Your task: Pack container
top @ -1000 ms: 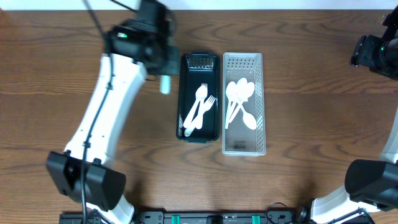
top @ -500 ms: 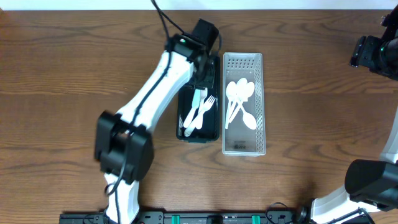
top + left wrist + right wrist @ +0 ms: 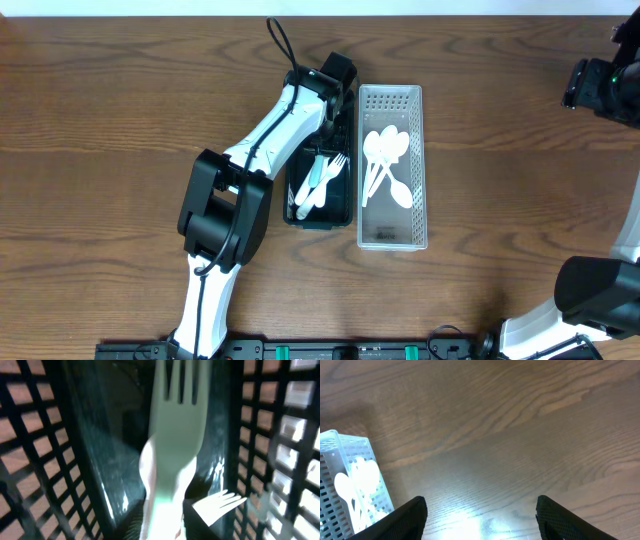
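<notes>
A black mesh container (image 3: 345, 205) holds several white plastic forks (image 3: 330, 175). Next to it on the right, a white mesh container (image 3: 391, 237) holds several white spoons (image 3: 385, 160). My left gripper (image 3: 322, 150) reaches down into the far end of the black container and is opening to let go of a pale fork (image 3: 317, 177). In the left wrist view this fork (image 3: 172, 445) points away from me between my fingers, inside the black container (image 3: 82, 455), above another fork (image 3: 220, 502). My right gripper (image 3: 480, 520) is open and empty over bare table at the far right.
The white container's corner and its spoons (image 3: 355, 485) show at the left edge of the right wrist view. The right arm (image 3: 605, 85) hangs at the far right table edge. Brown wooden table (image 3: 500, 150) surrounds both containers.
My left arm swung right from outside the black container to over it and lowered the fork into it. The right arm has not moved.
</notes>
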You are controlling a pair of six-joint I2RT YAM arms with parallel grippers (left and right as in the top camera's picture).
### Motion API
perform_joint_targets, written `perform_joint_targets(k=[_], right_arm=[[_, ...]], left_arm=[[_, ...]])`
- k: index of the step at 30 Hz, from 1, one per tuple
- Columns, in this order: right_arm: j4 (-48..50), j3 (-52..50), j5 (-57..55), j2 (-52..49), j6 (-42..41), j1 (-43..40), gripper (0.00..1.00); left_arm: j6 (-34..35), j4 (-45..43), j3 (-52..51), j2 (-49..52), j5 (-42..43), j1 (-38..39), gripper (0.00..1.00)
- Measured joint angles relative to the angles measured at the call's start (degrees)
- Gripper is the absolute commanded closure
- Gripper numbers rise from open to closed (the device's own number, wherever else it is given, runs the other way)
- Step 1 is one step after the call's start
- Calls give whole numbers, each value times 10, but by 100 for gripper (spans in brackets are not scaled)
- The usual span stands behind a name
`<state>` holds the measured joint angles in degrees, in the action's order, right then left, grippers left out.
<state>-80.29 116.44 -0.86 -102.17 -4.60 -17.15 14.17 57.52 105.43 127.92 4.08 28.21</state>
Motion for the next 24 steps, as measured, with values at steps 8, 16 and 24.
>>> perform_joint_targets(k=[8,16,24], right_arm=[[21,0,0,0,11,0,27],[117,0,-2,0,50,37,22],[353,-2,2,-4,86,106,18]], left_arm=[[-44,-15,-1,-56,-30,0,20],[-66,-74,0,-230,-139,-20,2],[-142,-240,2,-272,-183,-145,2]])
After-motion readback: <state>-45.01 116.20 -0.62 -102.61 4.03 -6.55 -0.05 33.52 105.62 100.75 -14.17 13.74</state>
